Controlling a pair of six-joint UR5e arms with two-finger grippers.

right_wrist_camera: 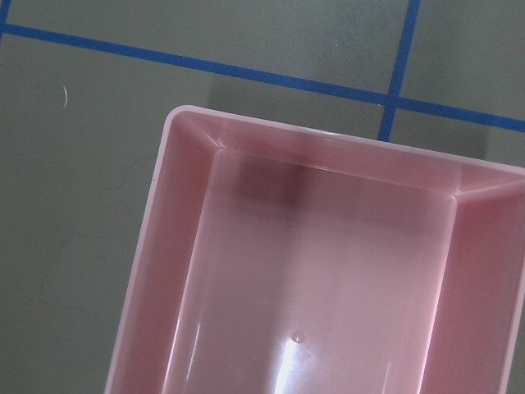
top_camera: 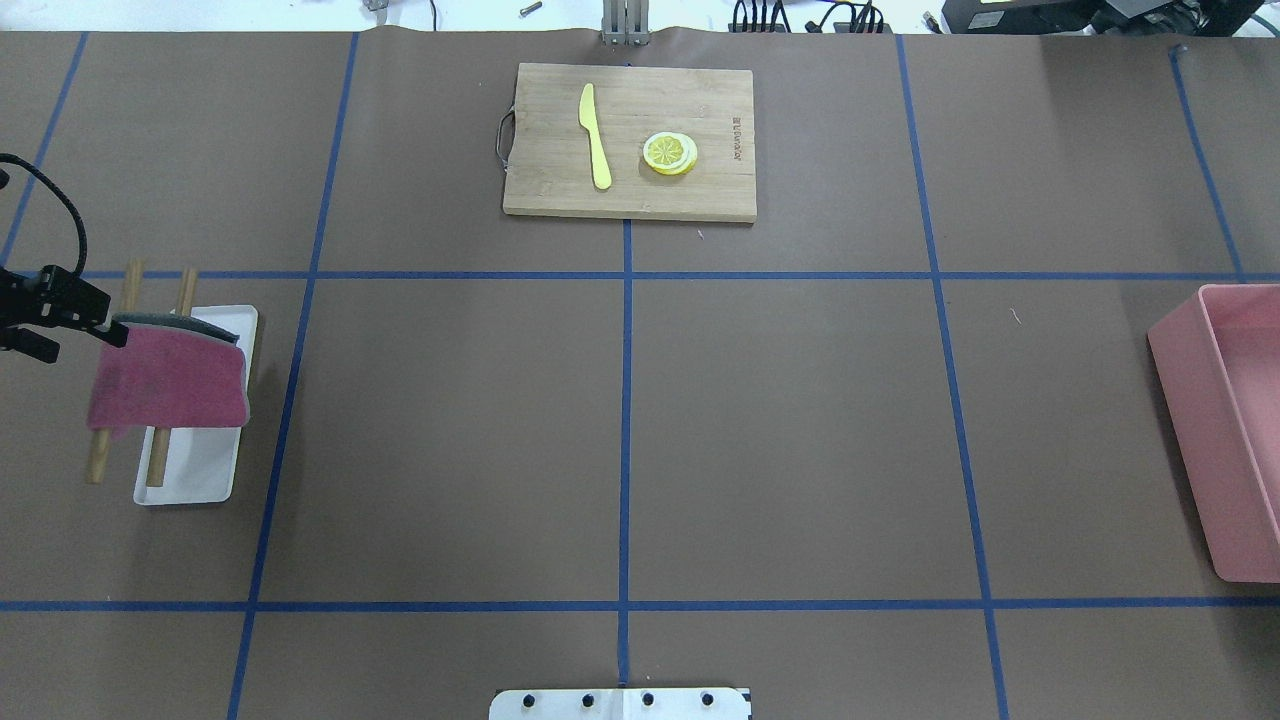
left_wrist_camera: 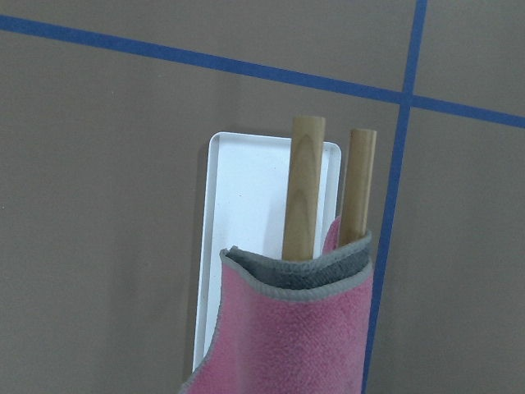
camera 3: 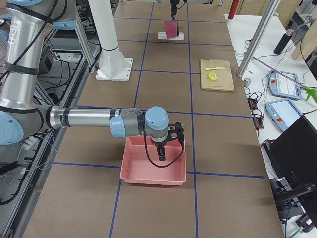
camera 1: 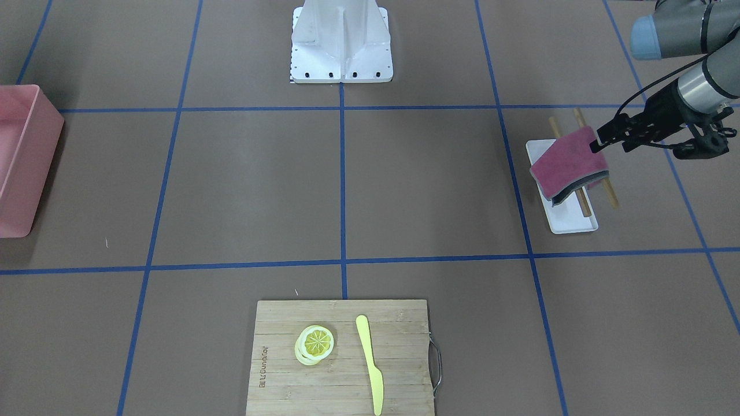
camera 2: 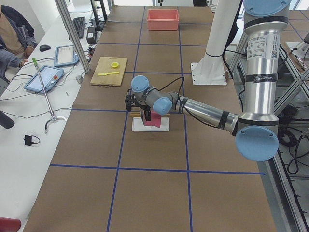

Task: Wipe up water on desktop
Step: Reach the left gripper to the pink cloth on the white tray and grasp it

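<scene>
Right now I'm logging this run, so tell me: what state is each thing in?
left gripper: closing on the cloth's edge.
cloth: hanging from the wooden rods over the white tray.
wooden rods: held up lengthwise above the tray.
right gripper: over the pink bin; open.
pink bin: upright, open-topped.
cutting board: flat on the desktop.
knife: lying flat on the board.
lemon slices: stacked on the board.

The brown desktop [top_camera: 800, 420] has blue lines [top_camera: 627, 400] in a grid, the cloth [top_camera: 170, 385] is pink and grey, the tray [top_camera: 195, 470] white.
</scene>
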